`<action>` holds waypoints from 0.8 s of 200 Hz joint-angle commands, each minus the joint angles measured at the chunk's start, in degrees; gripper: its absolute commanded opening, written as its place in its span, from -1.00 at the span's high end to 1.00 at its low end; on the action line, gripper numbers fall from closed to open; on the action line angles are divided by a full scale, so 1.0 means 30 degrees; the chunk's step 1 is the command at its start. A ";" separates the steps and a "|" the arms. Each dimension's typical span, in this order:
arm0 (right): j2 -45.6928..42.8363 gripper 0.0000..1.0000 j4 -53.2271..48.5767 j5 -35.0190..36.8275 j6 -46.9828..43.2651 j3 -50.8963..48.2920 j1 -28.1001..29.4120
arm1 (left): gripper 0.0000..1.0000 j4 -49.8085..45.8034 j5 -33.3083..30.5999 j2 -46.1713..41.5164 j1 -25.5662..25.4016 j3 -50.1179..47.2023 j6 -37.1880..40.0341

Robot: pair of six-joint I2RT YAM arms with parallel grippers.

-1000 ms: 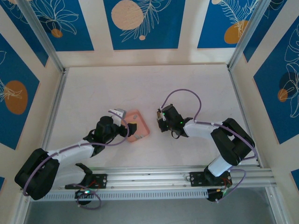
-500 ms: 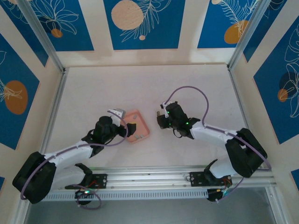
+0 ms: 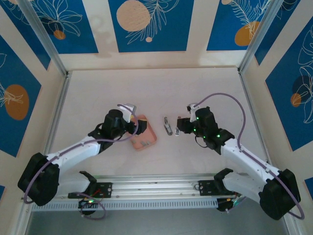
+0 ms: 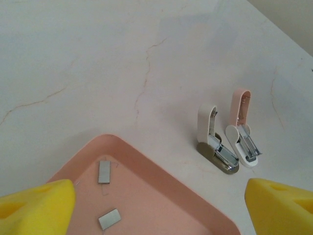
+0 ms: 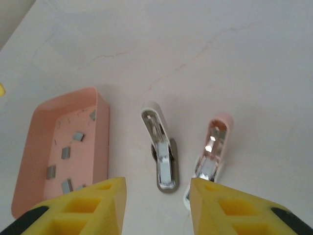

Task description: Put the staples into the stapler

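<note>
Two small staplers stand hinged open side by side on the table: a white one with a bronze base (image 5: 162,152) (image 4: 215,144) (image 3: 167,126) and a pink one (image 5: 213,147) (image 4: 242,129). Several grey staples (image 5: 64,152) lie in the salmon-pink tray (image 5: 101,142); two staples (image 4: 104,172) show up close. My right gripper (image 5: 158,208) (image 3: 182,126) is open just right of the staplers, holding nothing, the white stapler's base end ahead of the gap. My left gripper (image 4: 156,215) (image 3: 137,125) hangs wide open over the tray's (image 4: 161,174) (image 3: 146,143) far end, nothing between its pads.
The table is a pale marbled surface with metal rails (image 3: 58,112) along its left and right sides and the arm bases on a rail (image 3: 161,186) at the near edge. Bare table stretches behind the tray and staplers.
My right gripper has opened and drawn back to the right, leaving the staplers standing on the table. My left gripper has shifted slightly forward over the tray, still open.
</note>
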 commanded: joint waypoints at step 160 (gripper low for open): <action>-0.2754 0.16 -0.1921 -0.6215 0.3806 -0.2745 -0.6062 | -0.81 -0.5886 0.4725 1.0030 -0.0211 1.0882 0.0501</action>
